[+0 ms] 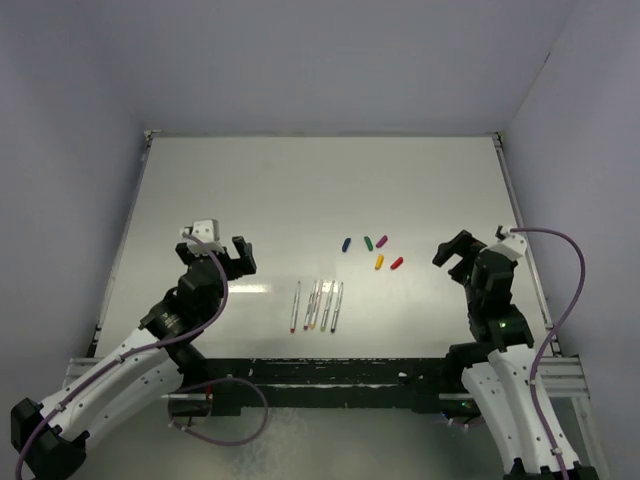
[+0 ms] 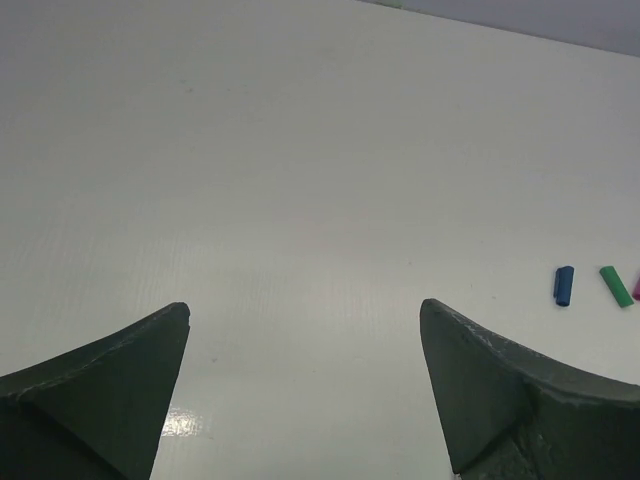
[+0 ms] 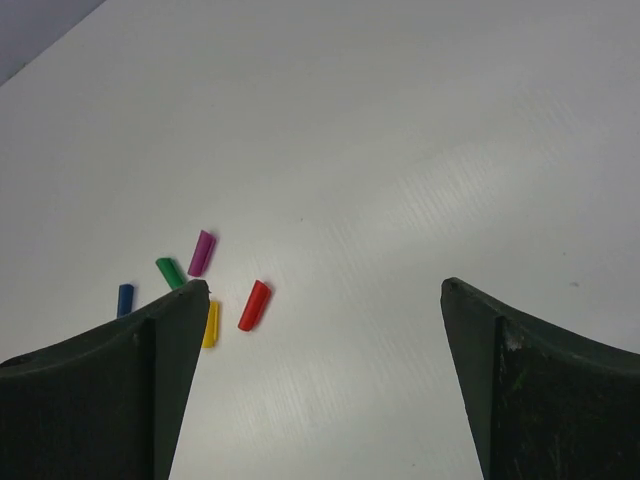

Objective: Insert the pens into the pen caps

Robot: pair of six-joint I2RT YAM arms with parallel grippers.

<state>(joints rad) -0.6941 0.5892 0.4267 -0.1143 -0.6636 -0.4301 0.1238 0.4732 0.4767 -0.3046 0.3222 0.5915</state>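
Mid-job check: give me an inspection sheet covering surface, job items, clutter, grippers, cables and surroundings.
Surface: white table, slight glare near the front.
Job's things: five pens lying side by side, uncapped; blue cap, green cap, purple cap, yellow cap and red cap loose beyond them.
Clutter: nothing seen.
Grippers: left gripper and right gripper open, empty.
Cables: purple cables run along both arms, away from the pens.
Surroundings: plain grey walls.
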